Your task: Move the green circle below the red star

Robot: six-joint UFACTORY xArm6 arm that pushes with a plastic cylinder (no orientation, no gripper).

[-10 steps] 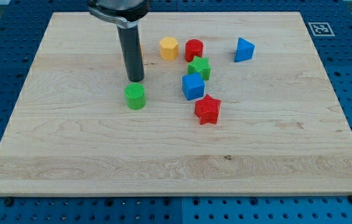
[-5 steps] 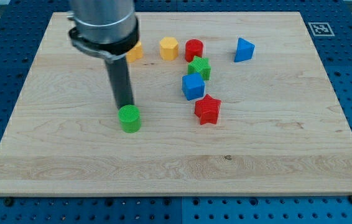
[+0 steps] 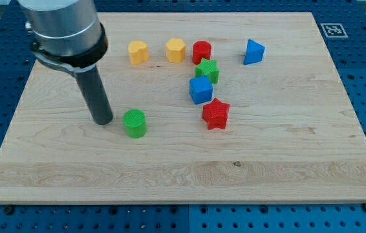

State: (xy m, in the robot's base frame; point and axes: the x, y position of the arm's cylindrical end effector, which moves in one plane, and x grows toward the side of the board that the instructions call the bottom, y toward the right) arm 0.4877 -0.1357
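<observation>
The green circle (image 3: 134, 123) lies left of the board's middle. The red star (image 3: 216, 114) lies to its right, a little higher in the view. My tip (image 3: 102, 121) rests on the board just left of the green circle, with a small gap between them.
A blue cube (image 3: 200, 90) sits just above the red star, with a green star (image 3: 207, 70) and a red cylinder (image 3: 202, 50) above that. Two yellow blocks (image 3: 138, 52) (image 3: 176, 49) lie near the view's top. A blue triangle (image 3: 254, 52) lies at upper right.
My tip pushed the green circle toward the view's bottom, then moved from above it round to its left side. The circle has stayed put for the last half second.
</observation>
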